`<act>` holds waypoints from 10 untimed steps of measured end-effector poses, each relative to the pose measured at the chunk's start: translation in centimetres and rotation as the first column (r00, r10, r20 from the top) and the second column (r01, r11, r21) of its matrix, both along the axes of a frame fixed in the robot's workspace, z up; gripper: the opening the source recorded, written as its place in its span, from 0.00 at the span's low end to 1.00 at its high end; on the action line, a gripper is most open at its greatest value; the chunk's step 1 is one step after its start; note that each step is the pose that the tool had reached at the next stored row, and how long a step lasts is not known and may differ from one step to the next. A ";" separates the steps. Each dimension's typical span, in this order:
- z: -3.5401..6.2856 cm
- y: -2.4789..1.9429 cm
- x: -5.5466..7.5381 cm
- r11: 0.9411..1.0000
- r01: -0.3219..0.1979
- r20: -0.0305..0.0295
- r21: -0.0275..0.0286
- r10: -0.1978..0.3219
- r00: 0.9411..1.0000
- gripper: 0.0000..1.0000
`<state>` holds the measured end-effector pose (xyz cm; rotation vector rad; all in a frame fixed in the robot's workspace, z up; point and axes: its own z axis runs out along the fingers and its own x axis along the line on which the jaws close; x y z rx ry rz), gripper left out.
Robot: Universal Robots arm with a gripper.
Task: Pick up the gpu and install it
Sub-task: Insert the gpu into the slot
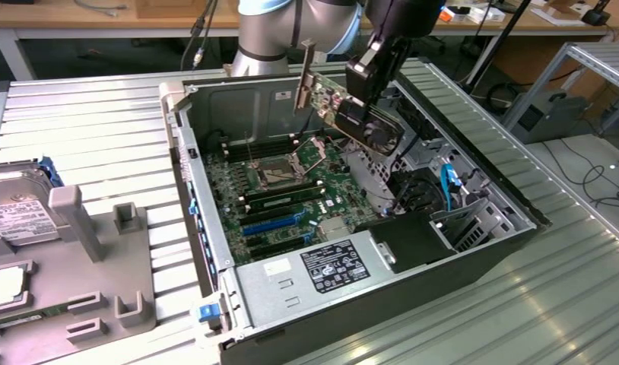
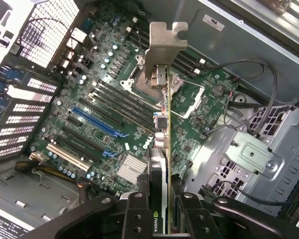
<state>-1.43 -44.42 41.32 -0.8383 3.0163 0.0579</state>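
The gpu (image 1: 373, 128), judged light, stiff and fragile, is best taken by its board edges, clear of the fan. A thin black card with a silver end bracket is seen. It is clamped in the gripper (image 2: 162, 216) and held tilted above the motherboard (image 2: 104, 112), inside the open computer case (image 1: 411, 304).

**Robotics lab set up for PC assembly**

A robot arm (image 1: 279, 30) holds a gpu (image 1: 376, 128) above an open computer case (image 1: 411, 296), its motherboard (image 1: 279, 190) exposed, on a ribbed metal table (image 1: 96, 129). A grey parts fixture (image 1: 96, 251) sits beside the case. Wooden workbenches (image 1: 87, 19) stand behind, and loose cables (image 1: 594, 179) trail over the floor.
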 end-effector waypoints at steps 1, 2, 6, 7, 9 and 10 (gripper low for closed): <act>0.00 0.00 0.0 1.000 -0.008 0.000 0.000 0.008 1.000 0.27; 0.00 0.00 0.0 1.000 -0.016 0.000 0.000 0.016 1.000 0.27; 0.00 0.00 0.1 0.998 -0.062 0.000 0.000 0.062 0.998 0.27; 0.00 0.00 0.1 0.998 -0.067 0.000 0.000 0.067 0.998 0.27; -0.01 0.00 0.1 0.997 -0.077 0.000 0.000 0.077 0.997 0.27; -0.01 0.00 0.1 0.997 -0.082 0.000 0.000 0.082 0.997 0.27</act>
